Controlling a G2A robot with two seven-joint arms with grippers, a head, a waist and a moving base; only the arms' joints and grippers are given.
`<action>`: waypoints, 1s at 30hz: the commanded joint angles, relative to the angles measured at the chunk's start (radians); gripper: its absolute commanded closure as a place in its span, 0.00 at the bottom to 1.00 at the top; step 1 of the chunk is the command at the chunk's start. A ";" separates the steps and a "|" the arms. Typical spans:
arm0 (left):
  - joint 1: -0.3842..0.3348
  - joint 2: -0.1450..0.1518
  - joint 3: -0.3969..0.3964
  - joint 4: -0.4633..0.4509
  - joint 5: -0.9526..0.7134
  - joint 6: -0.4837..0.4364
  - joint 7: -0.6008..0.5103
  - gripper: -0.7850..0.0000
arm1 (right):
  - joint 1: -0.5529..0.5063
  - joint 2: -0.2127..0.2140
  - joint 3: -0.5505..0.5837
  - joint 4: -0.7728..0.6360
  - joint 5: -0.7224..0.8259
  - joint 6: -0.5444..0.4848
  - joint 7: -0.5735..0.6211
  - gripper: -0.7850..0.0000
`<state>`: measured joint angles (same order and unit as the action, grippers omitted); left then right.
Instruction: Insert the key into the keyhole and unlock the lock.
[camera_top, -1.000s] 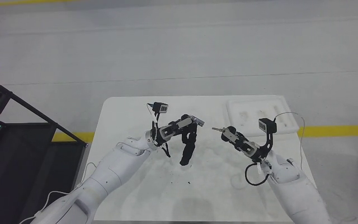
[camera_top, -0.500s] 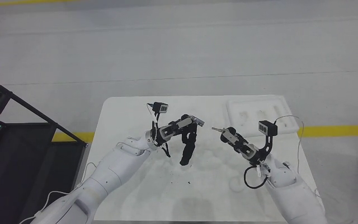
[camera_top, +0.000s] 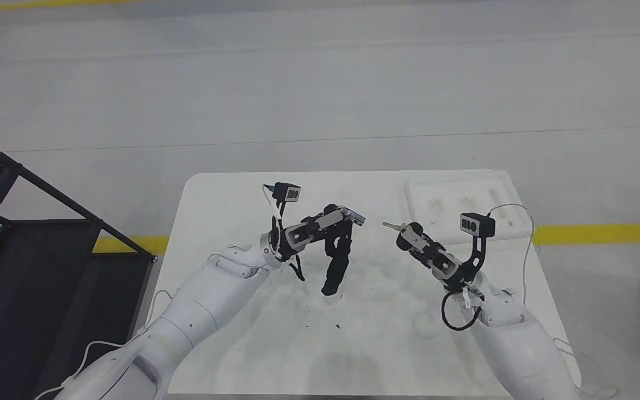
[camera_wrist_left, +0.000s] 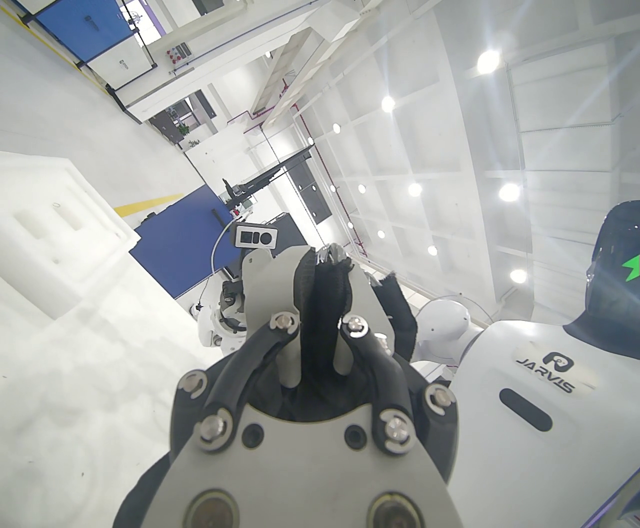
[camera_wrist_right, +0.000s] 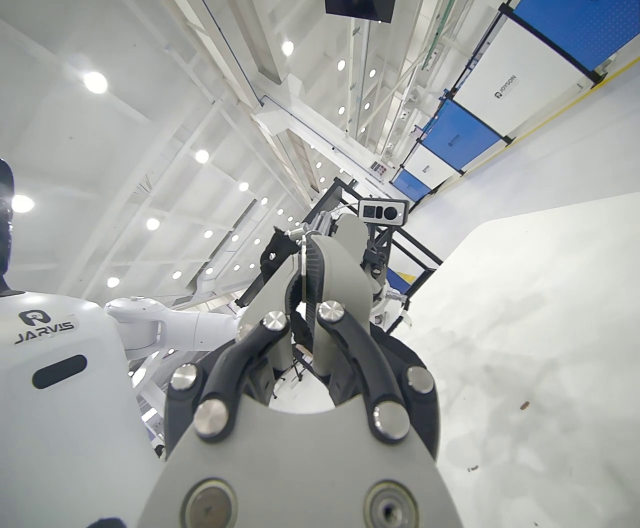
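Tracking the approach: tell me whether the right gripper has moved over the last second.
Yes, slightly: in the top view the right gripper edged toward the white foam tray.

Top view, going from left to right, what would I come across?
Black rack → left gripper shut on the lock → key → right gripper pinching the key → white foam tray.

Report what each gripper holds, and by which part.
Left gripper clamps a black fabric strap near its metal-tipped top; the rest hangs down. Right gripper pinches a small silver metal key by its back end, tip sticking out.
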<state>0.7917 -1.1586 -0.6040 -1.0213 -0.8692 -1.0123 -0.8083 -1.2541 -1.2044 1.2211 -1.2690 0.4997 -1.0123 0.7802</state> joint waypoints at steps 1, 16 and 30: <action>0.000 0.000 0.000 0.000 0.000 0.000 0.000 1.00 | 0.008 -0.011 -0.004 0.030 0.038 0.000 0.028 1.00; 0.000 0.000 0.000 0.000 0.000 0.000 0.000 1.00 | -0.039 -0.084 0.010 0.052 0.076 0.000 0.028 1.00; 0.000 0.000 0.000 0.000 0.000 0.000 0.000 1.00 | -0.041 -0.133 0.044 0.059 -0.050 0.000 0.028 1.00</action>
<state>0.7917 -1.1586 -0.6040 -1.0213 -0.8692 -1.0123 -0.8083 -1.2960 -1.3363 1.2630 -1.2092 0.4655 -1.0123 0.8079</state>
